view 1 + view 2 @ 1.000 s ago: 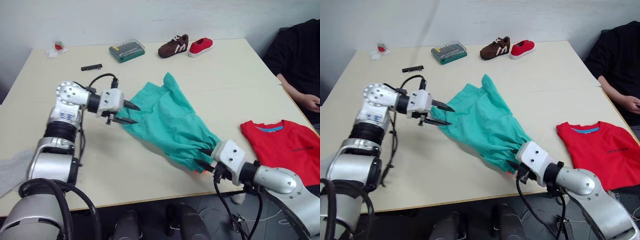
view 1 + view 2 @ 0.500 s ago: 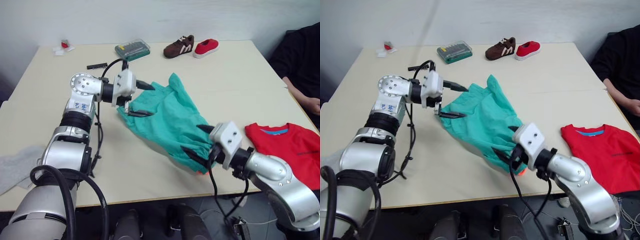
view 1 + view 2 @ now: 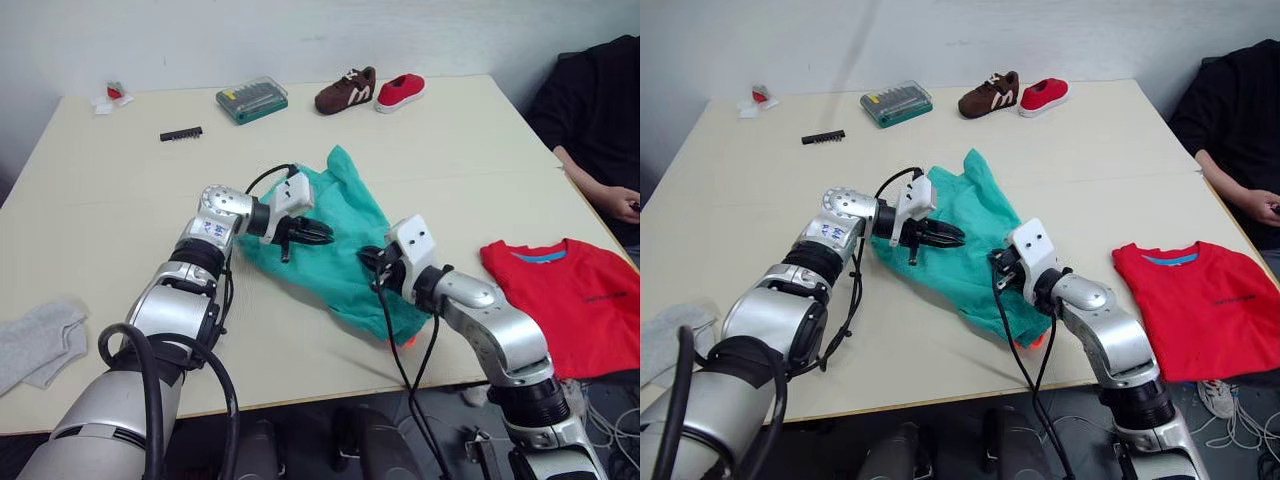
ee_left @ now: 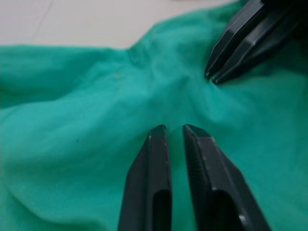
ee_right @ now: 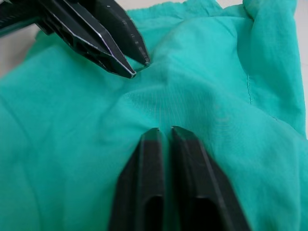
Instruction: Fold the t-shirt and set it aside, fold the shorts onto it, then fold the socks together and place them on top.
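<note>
The teal-green shorts (image 3: pixel 345 205) lie crumpled at the table's middle, an orange drawstring end (image 3: pixel 404 342) poking out at the near edge. My left gripper (image 3: pixel 325 232) and right gripper (image 3: pixel 366 262) meet tip to tip over the shorts' middle. Each is still closing, with fabric at its tips, as seen in the left wrist view (image 4: pixel 171 129) and the right wrist view (image 5: pixel 165 130). The red t-shirt (image 3: pixel 580 300) lies flat at the near right. The grey socks (image 3: pixel 40 340) sit at the near left edge.
Along the far edge stand a green tool case (image 3: pixel 252 99), a brown shoe (image 3: pixel 346 91) and a red shoe (image 3: pixel 400 91). A black toothed strip (image 3: pixel 181 134) lies far left. A person in black (image 3: pixel 600 110) sits at the right, hand (image 3: pixel 620 203) near the table.
Both grippers have left the shorts' two ends and come together over the middle. They opened wide on the way and are now closing there. The view also shifted.
</note>
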You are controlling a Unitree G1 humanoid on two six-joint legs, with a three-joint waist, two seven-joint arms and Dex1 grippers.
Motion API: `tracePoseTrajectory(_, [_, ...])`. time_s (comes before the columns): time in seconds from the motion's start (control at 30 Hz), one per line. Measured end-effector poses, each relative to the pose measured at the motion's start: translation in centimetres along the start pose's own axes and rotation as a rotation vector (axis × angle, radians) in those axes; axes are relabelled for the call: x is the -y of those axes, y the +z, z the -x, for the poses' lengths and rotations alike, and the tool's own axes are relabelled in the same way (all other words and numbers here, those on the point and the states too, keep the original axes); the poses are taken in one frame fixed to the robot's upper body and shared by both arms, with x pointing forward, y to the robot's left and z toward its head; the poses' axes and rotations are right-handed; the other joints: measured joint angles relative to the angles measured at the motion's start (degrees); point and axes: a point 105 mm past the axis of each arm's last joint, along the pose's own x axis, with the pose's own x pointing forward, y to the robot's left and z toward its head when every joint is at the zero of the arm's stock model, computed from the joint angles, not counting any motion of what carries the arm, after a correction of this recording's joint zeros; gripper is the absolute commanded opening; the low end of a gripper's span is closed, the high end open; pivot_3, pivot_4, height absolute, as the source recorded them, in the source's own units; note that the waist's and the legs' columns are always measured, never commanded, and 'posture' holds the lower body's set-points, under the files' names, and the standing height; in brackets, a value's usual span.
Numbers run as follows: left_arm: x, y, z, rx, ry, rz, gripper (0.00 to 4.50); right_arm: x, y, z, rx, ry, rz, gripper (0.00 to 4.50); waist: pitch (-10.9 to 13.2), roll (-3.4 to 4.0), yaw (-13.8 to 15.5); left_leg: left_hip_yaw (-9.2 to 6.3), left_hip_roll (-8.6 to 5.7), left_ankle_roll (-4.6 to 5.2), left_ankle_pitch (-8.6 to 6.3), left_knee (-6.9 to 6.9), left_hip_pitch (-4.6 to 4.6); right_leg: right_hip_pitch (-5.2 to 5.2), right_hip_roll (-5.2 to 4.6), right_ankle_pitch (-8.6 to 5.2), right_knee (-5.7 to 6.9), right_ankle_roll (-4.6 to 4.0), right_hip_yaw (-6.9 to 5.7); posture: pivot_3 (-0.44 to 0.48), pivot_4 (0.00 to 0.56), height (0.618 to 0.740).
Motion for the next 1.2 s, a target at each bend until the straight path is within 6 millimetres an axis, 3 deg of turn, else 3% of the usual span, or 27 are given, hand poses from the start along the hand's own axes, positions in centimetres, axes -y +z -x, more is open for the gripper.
tracePoseTrajectory(0.17, [-0.8,-3.0,0.1,-0.163,0.124,-0.039,0.04,0.2,-2.9,0.7,-0.097,-0.017,0.058,0.00,0.0,-0.02,0.1,-0.03,-0.02,0.01,-0.01,0.01,0.00,0.02,-0.08,0.00,0.01,0.00,-0.02,0.000,0.150,0.740])
tracePoseTrajectory(0.37, [-2.5,-4.2,2.0,-0.253,0.270,-0.083,0.04,1.6,-3.6,3.2,-0.087,-0.085,0.037,0.00,0.0,-0.01,0.0,-0.02,-0.05,0.03,-0.02,-0.01,0.21,0.18,-0.15,0.00,0.07,0.00,0.00,0.000,0.150,0.740])
tracePoseTrajectory(0.67, [-3.2,-6.0,5.4,-0.273,0.359,-0.031,0.04,4.2,-4.0,7.7,-0.097,-0.171,0.024,0.00,-0.1,0.09,-0.3,0.08,-0.03,-0.04,0.01,-0.15,0.35,0.18,-0.09,-0.02,0.11,-0.03,0.09,0.000,0.150,0.740])
tracePoseTrajectory(0.77, [-3.1,-5.9,5.8,-0.237,0.355,0.004,0.04,4.3,-3.0,7.7,-0.050,-0.160,0.018,0.00,-0.1,0.10,-0.2,0.09,-0.03,-0.05,0.03,-0.14,0.33,0.15,-0.08,-0.02,0.12,-0.03,0.09,0.000,0.150,0.740])
tracePoseTrajectory(0.93, [-2.1,-3.4,5.7,-0.102,0.212,-0.026,0.04,1.6,1.9,7.3,0.109,-0.034,0.158,0.00,-0.1,0.12,0.1,0.05,0.00,-0.12,-0.01,-0.17,0.14,0.04,0.00,-0.05,-0.01,-0.06,0.04,0.000,0.150,0.740])
tracePoseTrajectory(1.07, [-1.5,-2.5,8.7,-0.151,0.122,-0.186,0.93,-0.6,1.4,7.7,0.044,0.055,0.242,0.88,-0.1,0.12,0.0,0.07,-0.01,-0.13,-0.02,-0.27,0.14,0.03,0.00,-0.06,-0.10,-0.06,0.05,0.000,0.150,0.740])
tracePoseTrajectory(1.2, [-0.1,-2.9,12.6,-0.279,0.019,-0.411,2.14,-2.4,-0.3,8.5,-0.065,0.125,0.275,2.24,-0.1,0.13,-0.1,0.09,0.05,-0.19,-0.02,-0.35,0.24,0.04,0.01,-0.11,-0.05,-0.14,0.05,0.000,0.150,0.740])
